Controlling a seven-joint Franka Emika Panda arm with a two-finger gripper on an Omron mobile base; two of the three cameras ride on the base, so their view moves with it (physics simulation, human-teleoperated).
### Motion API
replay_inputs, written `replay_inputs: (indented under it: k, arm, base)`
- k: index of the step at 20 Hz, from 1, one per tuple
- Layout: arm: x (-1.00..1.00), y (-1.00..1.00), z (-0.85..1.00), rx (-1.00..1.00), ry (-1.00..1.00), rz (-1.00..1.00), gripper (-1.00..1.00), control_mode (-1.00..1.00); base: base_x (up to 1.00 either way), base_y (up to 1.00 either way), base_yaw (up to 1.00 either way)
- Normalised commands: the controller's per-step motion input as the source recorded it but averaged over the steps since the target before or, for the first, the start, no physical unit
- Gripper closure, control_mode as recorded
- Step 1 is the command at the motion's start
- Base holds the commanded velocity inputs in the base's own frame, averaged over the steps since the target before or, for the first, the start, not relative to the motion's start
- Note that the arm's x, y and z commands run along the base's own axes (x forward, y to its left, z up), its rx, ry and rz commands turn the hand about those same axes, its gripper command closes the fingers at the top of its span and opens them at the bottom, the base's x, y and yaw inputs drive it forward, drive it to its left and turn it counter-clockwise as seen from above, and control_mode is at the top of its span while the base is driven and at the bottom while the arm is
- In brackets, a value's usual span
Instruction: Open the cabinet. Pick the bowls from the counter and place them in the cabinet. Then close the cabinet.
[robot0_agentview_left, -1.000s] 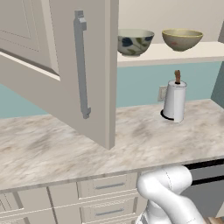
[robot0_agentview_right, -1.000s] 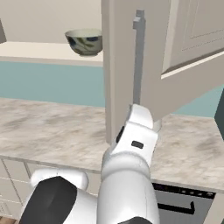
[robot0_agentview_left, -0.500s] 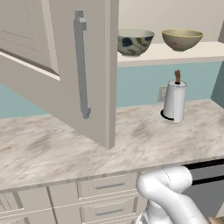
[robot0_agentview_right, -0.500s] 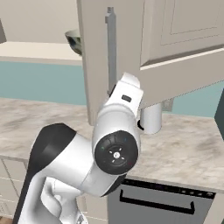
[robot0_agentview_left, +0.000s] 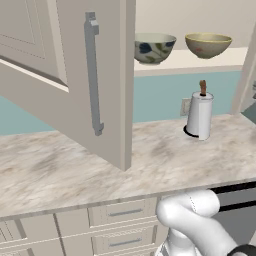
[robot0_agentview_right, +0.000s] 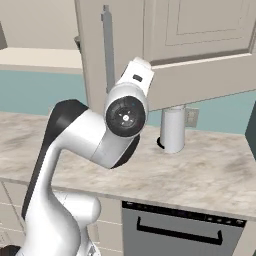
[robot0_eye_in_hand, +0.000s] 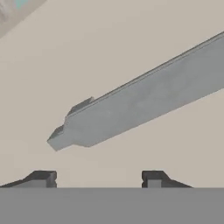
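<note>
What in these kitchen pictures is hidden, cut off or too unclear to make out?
- Greyish-white bowl with blue flowers: in the right base view, hidden behind the open beige cabinet door.
- Grey bar handle: its far end runs off the hand view's right edge.
- Gripper: whether its fingers touch that handle is unclear.
- White paper towel roll: top hidden by the same cabinet door in the right base view.

Beige cabinet (robot0_agentview_left: 60, 60), blue-flowered greyish bowl (robot0_agentview_left: 154, 47), tan-yellow bowl (robot0_agentview_left: 208, 45)
</note>
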Motion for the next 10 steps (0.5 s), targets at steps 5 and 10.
replay_inputs:
  k: [5, 10]
  arm:
    - [1.0, 0.23, 0.0, 0.07, 0.0, 0.0, -1.0, -1.0]
    - [1.0, 0.24, 0.0, 0.1, 0.0, 0.02, -1.0, -1.0]
  base:
    - [0.0, 0.0, 0.0]
    - [0.0, 0.0, 0.0]
